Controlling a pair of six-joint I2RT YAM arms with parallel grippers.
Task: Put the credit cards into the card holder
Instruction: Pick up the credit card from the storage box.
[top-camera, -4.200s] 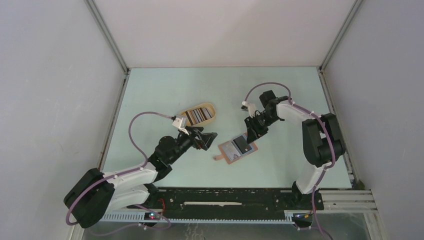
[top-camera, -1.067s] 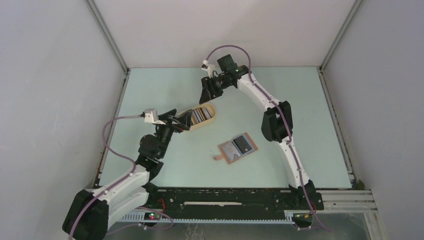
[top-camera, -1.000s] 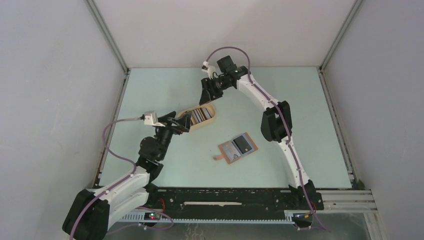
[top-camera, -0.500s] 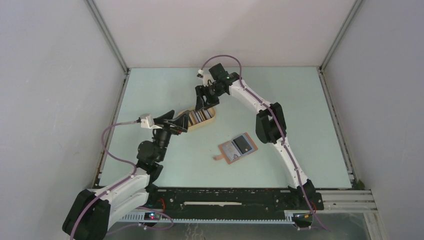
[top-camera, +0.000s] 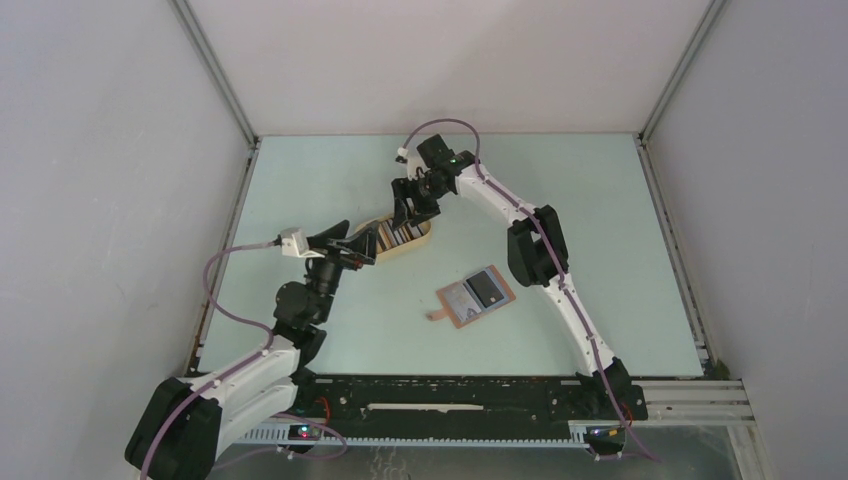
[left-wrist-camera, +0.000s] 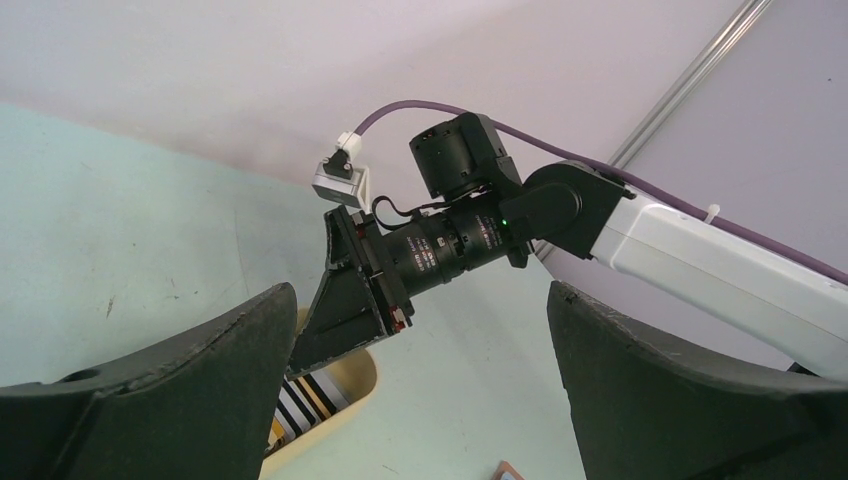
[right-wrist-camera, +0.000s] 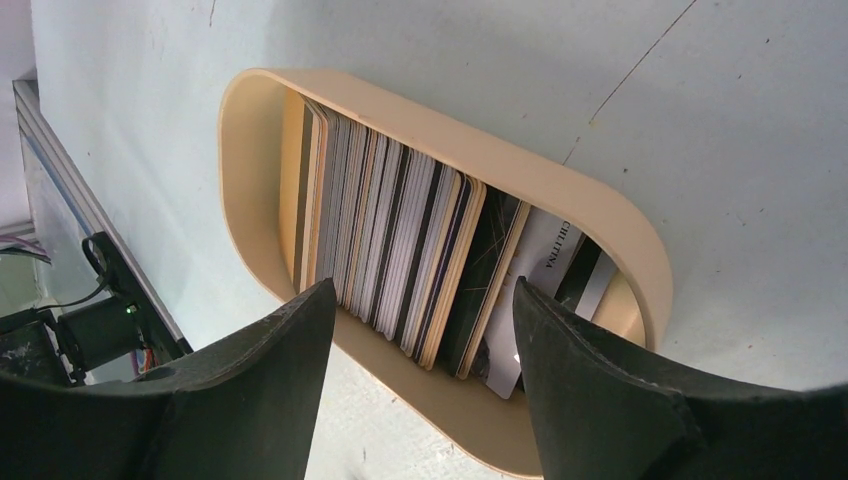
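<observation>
A pale mint-green table (top-camera: 330, 170) fills the middle of the frame, boxed in by plain grey-white walls (top-camera: 450, 60), with 2 slanted aluminium posts (top-camera: 213, 70) at the upper corners, under soft, even light.

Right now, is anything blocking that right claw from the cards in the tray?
Nothing visible. The right gripper hangs open directly over the credit cards standing in the oval tray, with only air between. The left gripper sits off the tray's end, not in that gap.

The cards (right-wrist-camera: 400, 250) stood packed side by side in the tray (right-wrist-camera: 440, 140) on the table (top-camera: 330, 180). The card holder (top-camera: 474, 297) lay to its right (and a bit nearer), well apart.
</observation>
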